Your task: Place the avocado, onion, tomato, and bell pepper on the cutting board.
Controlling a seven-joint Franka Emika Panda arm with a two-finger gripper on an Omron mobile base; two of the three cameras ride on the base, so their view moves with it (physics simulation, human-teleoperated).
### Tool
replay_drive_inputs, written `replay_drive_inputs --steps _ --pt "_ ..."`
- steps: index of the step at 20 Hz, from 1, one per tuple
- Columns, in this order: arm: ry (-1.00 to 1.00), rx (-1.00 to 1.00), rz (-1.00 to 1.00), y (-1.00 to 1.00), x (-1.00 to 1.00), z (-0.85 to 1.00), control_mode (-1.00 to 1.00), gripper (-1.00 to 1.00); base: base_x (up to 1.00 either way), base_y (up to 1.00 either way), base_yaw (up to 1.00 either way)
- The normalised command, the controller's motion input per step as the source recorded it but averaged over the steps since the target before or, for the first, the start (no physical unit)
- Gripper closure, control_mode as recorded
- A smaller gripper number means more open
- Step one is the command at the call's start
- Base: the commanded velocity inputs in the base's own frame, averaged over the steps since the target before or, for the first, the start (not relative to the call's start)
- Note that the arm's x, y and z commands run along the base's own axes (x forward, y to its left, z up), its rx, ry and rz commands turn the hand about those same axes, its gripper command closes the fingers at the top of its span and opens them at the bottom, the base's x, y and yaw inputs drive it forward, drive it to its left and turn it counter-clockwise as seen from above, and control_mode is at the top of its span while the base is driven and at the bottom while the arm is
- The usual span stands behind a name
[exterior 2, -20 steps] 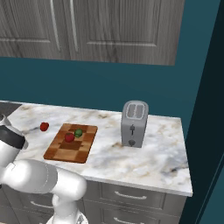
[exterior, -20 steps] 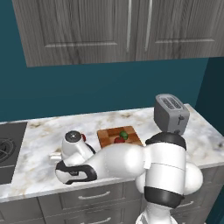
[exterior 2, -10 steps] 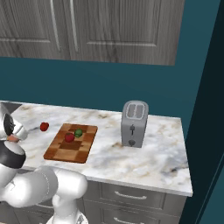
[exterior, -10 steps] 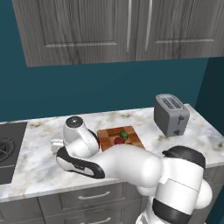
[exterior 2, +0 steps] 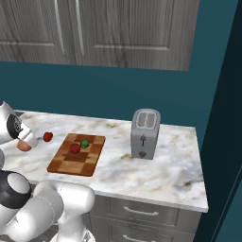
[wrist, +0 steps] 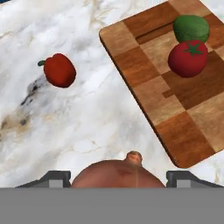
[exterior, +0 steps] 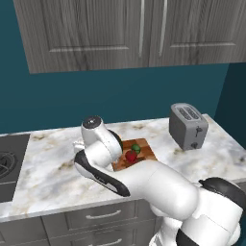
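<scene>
Gripper clamped around onion, held beside cutting board, avocado and tomato on board, bell pepper off it

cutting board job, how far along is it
Done: the dark-green avocado and red tomato sit on the checkered wooden cutting board. In hand: the gripper holds the peach-pink onion above the counter. Left: the red bell pepper lies on the marble.
</scene>
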Motion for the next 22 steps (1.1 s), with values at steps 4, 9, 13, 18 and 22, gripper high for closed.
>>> replay_drive_inputs --steps 4,9,13,18,22 --pt "0.04 -0.06 -0.2 -0.58 0.0 0.03 -1.0 1.0 0.0 0.0 0.0" --pt "0.06 -0.03 -0.18 -0.81 0.02 0.0 -1.0 1.0 0.0 0.0 0.0" --pt "0.13 -0.06 -0.19 -0.76 0.14 -0.02 -1.0 1.0 0.0 0.0 0.0" --pt "0.09 -0.06 -0.12 -0.51 0.24 -0.21 -1.0 1.0 0.0 0.0 0.0" --pt "0.02 -0.01 -0.02 -0.2 0.26 -0.21 -1.0 1.0 0.0 0.0 0.0"
